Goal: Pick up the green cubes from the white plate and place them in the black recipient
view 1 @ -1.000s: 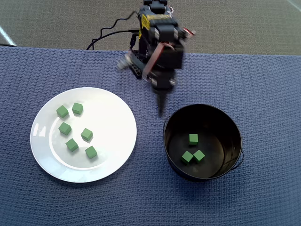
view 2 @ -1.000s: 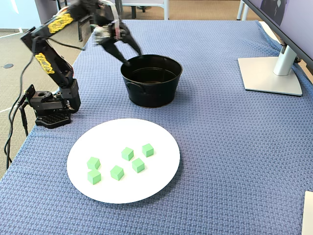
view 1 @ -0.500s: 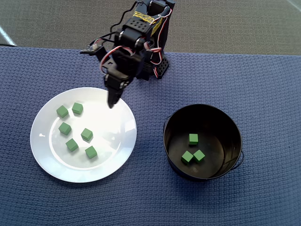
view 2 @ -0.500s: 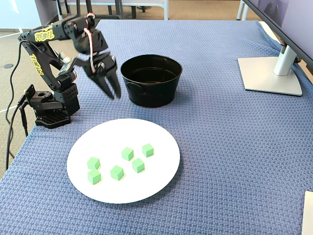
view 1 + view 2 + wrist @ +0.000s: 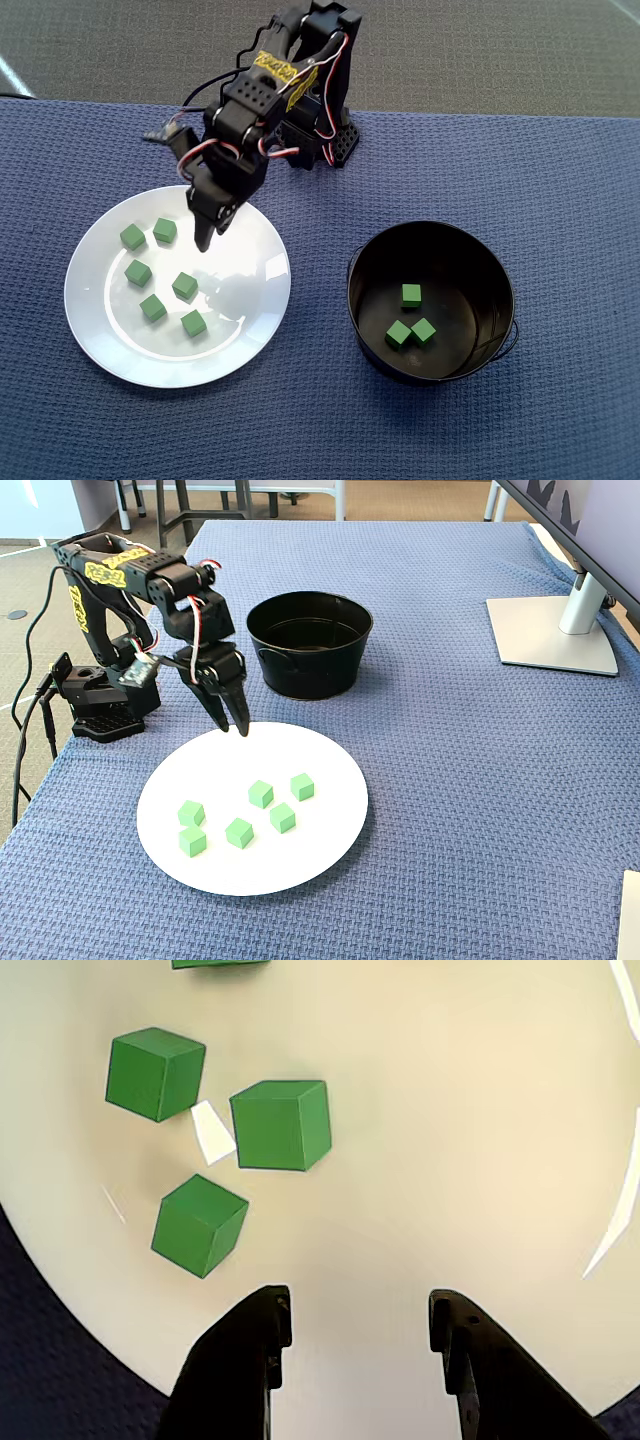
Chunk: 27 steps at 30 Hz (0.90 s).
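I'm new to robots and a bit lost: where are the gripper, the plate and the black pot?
gripper (image 5: 238,723): fixed view, between its fingertips.
plate (image 5: 262,262): overhead view, bare right rim.
black pot (image 5: 460,245): overhead view, inner wall.

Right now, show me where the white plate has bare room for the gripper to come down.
The round glossy white plate is bare across its half toward the round black metal pot in the overhead view. The open gripper hovers at that patch's edge. The other half is crowded: six small green cubes lie clustered there, so descend from the pot side.
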{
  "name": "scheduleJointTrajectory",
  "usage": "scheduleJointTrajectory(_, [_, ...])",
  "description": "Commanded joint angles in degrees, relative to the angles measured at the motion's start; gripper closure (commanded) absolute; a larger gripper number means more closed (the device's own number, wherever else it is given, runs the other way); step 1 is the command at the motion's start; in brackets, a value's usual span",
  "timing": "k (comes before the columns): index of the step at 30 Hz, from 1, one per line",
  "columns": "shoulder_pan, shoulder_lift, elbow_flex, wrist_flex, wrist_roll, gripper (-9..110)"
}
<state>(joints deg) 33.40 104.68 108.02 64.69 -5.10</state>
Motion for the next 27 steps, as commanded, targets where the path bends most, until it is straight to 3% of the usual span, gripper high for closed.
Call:
scheduleJointTrajectory(1, [1.49, -3.87, -5.10, -1.85, -2.11, 90])
scheduleJointTrajectory(16, [2.81, -16.35, -11.51, -3.78, -2.90, 83])
scheduleJointTrajectory(27, [3.69, -26.98, -20.48, -2.81, -1.05, 83])
